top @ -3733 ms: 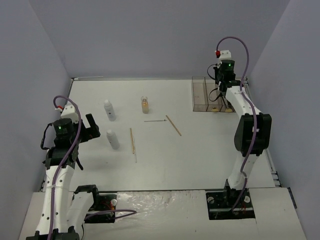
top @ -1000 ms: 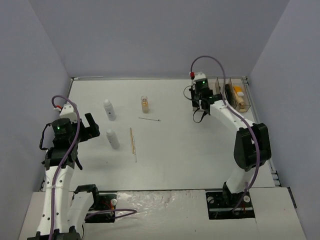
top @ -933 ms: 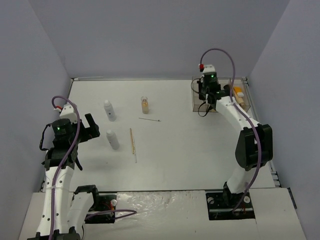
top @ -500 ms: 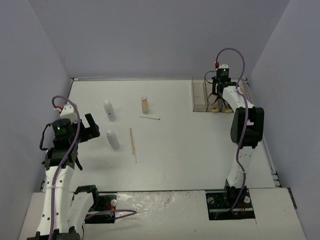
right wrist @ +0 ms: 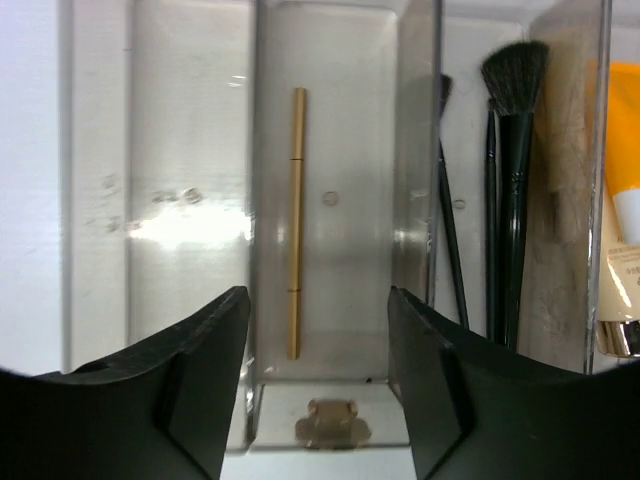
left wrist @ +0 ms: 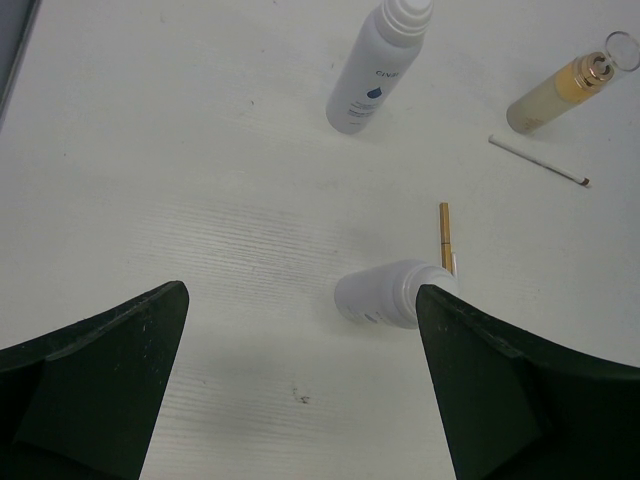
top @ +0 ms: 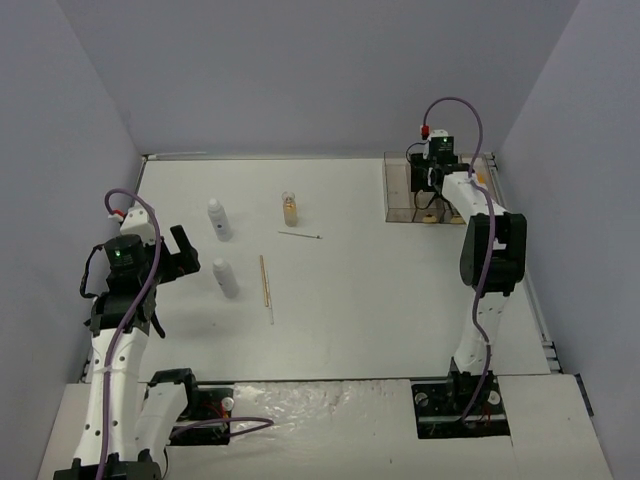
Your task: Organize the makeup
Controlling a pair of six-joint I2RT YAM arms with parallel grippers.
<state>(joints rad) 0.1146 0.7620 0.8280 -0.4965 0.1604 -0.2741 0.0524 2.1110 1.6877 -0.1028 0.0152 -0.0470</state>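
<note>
A robotics lab test cell: plain grey walls (top: 300, 70) enclose a white tabletop (top: 400, 300) at 9, 12 and 3 o'clock, and two cabled robot arms (top: 115, 340) stand bolted at 6 o'clock.

Past the right pincer (right wrist: 318, 300), at the far right of its view, the orange tube (right wrist: 620, 180) is cut off by the picture's edge. Next to it, the beige tube (right wrist: 567, 150) shows its capped end clearly. The handles of the brushes (right wrist: 515, 170) run down behind the pincer's finger on that side.

Ahead of the left pincer (left wrist: 300, 295), the nearer white bottle (left wrist: 385, 298) is partly hidden by the finger at the right of that view. It also covers part of a gold pencil (left wrist: 445, 235). The farther white bottle (left wrist: 375, 75) loses its cap at the top edge.

From above, what lies in the box under the right pincer is too small to tell.
</note>
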